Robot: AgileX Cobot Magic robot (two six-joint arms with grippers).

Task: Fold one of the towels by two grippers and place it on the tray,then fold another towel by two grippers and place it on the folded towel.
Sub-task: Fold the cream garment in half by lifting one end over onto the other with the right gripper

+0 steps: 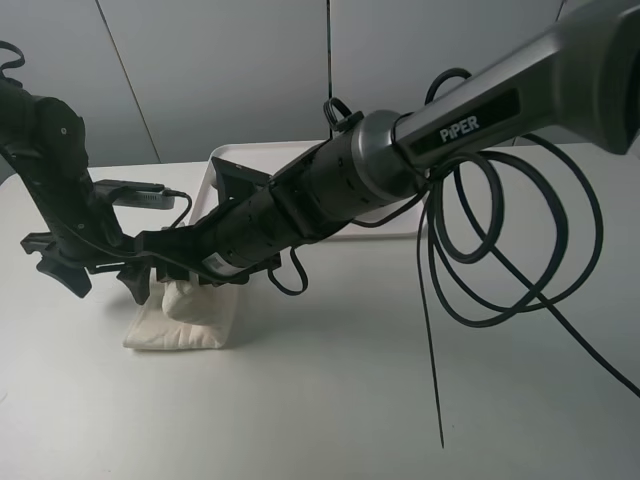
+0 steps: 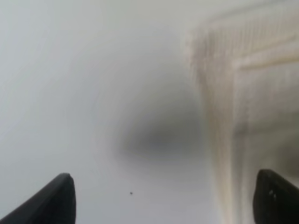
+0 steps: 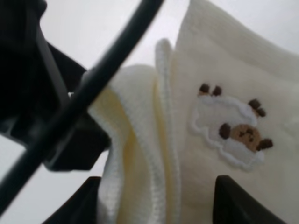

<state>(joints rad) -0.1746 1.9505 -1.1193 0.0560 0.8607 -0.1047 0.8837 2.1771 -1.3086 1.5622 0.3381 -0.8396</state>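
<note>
Find the cream-white towel on the table toward the left side, well short of the tray, half folded and humped up along one flap. Note the right gripper reaching across the middle, spread apart around the raised fold, close by the embroidered sheep patch, and pinching nothing as far as can be told. Note the left gripper spread wide as well, low over the table just beside the towel's edge, gripping nothing. Take this for the folding of the second towel, laid over but not flattened. Look in vain for the pink towel, perhaps hidden on the tray behind the right arm. To finish the fold well, draw the right gripper up and clear without snagging the loose loop of cloth. Check for matched edges, and press down or pinch again on any sign of springing open. Then take two neighbouring corners, one per gripper, pinching all layers together. Lift level, and avoid dragging the cables across the cloth on the way to the tray.
</note>
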